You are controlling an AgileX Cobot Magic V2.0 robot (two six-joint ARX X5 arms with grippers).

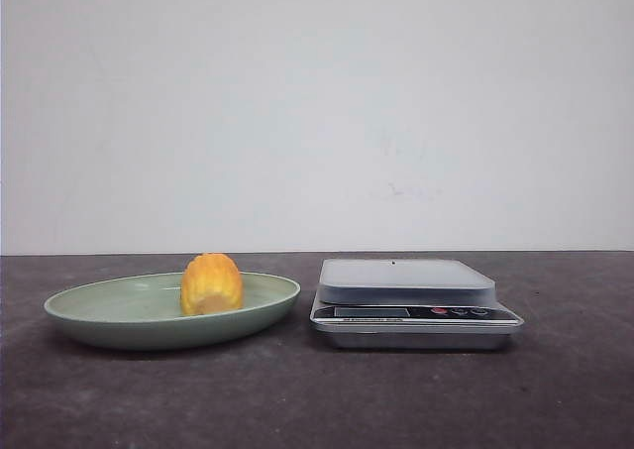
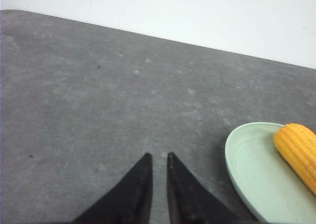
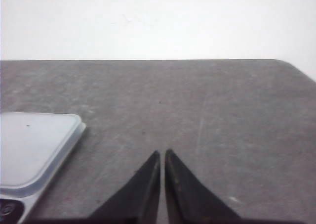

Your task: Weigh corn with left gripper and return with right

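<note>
The corn [image 1: 211, 283], a short yellow-orange cob piece, lies on the green plate [image 1: 99, 315] at the left of the table. The silver kitchen scale [image 1: 406, 280] stands to the plate's right with nothing on it. Neither arm shows in the front view. In the left wrist view, my left gripper [image 2: 159, 156] is shut and empty over bare table, with the plate [image 2: 247, 159] and corn [image 2: 297, 150] off to one side. In the right wrist view, my right gripper [image 3: 162, 152] is shut and empty over bare table beside the scale [image 3: 34, 145].
The table top [image 1: 317, 399] is dark grey, with a white wall behind it. The scale's display and buttons [image 1: 456, 312] face the front. A rounded table corner [image 3: 286, 63] shows in the right wrist view.
</note>
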